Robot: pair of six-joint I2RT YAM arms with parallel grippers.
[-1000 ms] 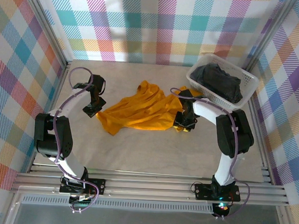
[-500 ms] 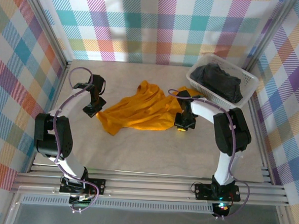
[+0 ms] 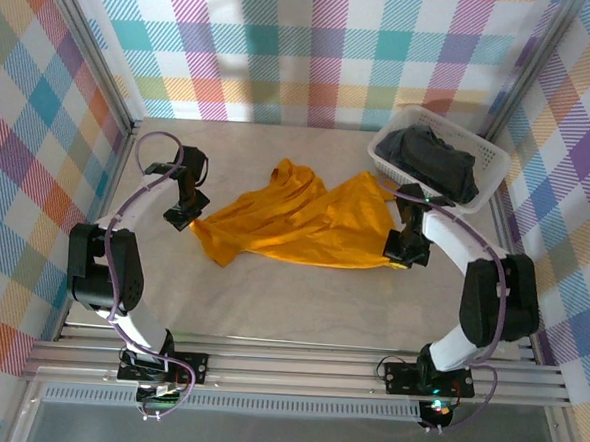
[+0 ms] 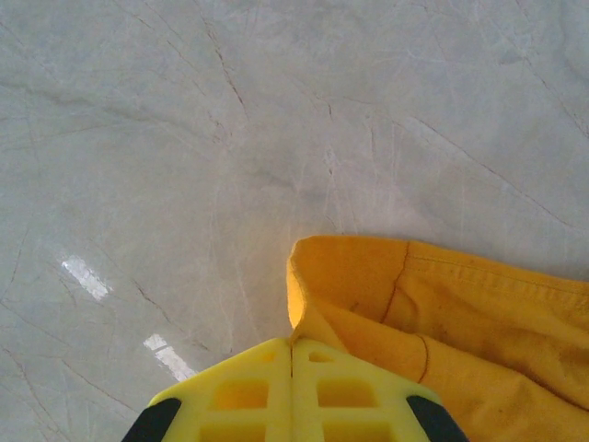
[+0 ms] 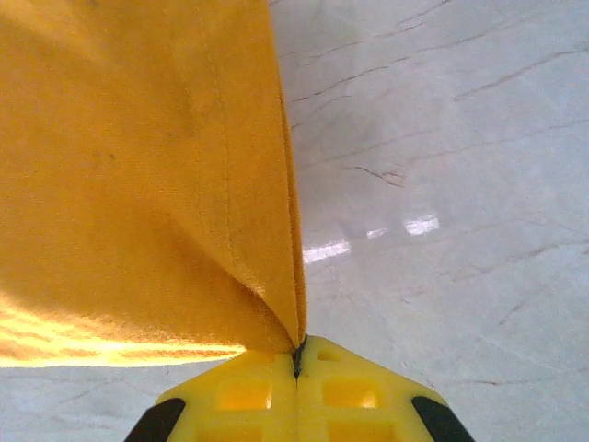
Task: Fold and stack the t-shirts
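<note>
Step in hand, likely: spreading mustard-orange t-shirt flat before first fold.
- Left gripper: fingers pressed together, pinching shirt's left edge.
- Right gripper: likewise pinching hem at right.
- Shirt mid-table, stretched between grippers, rumpled at far side.
- Black t-shirt: in white basket, far right.

Next probably: pull taut, lay flat, smooth bunched part.

Bright, even light; glare spots on table; sharp focus.

left wrist: orange t-shirt runs off right, bottom edges | right wrist: same cloth runs off top, left | overhead: black t-shirt heaped in basket, outline unreadable
</note>
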